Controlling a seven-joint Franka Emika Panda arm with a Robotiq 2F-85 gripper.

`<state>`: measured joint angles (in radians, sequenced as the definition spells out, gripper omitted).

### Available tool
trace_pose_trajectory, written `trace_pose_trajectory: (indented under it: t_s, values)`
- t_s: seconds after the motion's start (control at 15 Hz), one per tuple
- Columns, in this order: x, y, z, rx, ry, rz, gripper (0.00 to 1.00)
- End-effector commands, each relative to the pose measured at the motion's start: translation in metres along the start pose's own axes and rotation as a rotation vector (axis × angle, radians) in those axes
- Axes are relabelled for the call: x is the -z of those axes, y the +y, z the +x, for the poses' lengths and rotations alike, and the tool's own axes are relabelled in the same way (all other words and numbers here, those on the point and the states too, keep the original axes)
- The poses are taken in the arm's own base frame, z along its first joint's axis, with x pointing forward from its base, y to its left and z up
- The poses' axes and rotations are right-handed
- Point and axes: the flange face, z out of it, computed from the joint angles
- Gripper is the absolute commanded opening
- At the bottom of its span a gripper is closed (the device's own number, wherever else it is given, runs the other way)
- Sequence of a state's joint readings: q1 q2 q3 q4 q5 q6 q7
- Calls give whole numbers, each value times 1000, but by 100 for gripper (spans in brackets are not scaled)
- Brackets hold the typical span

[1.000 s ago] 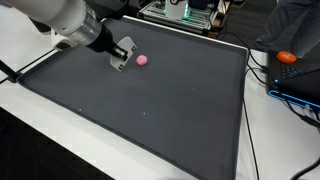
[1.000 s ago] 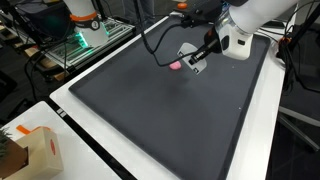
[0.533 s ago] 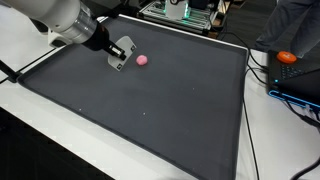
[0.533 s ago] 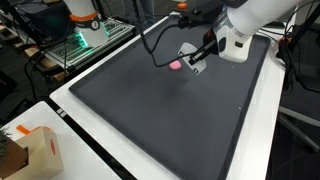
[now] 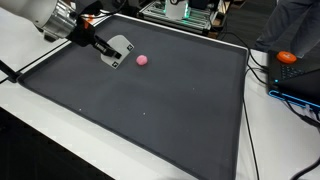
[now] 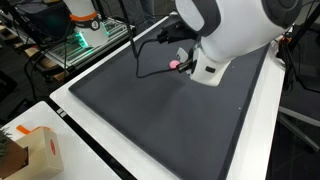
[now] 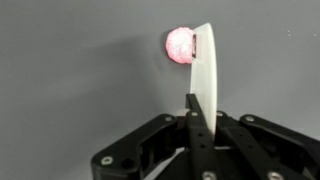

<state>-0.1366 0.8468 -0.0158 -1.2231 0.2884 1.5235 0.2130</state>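
Note:
In the wrist view my gripper (image 7: 193, 100) is shut on a thin white flat piece (image 7: 203, 65) that stands edge-on and points away from me. A small pink ball (image 7: 180, 46) lies on the dark mat, touching or just beside the far tip of the white piece on its left. In an exterior view the gripper (image 5: 118, 53) hangs low over the mat, a little left of the ball (image 5: 142, 60). In an exterior view the big white arm partly hides the gripper, and the ball (image 6: 176, 64) peeks out.
The black mat (image 5: 170, 110) covers most of the white table (image 6: 110, 150). An orange object (image 5: 287, 57) and cables lie off the mat's right side. A cardboard box (image 6: 25, 150) sits at a table corner. An equipment rack (image 6: 85, 35) stands behind.
The arm has swung and turned, and the gripper has drawn slightly away from the ball. The arm's white body now partly blocks the gripper in an exterior view. The ball has not moved.

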Motion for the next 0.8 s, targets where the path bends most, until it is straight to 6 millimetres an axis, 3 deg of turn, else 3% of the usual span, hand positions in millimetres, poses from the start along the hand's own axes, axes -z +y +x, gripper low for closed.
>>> trace_pose_trajectory:
  t_s: [0.0, 0.33, 0.73]
  values:
    - [-13, 25, -2, -72, -21, 119, 1]
    - [-23, 55, -9, -134, 19, 212, 1]
    - [-28, 86, -36, -218, 10, 263, 1]
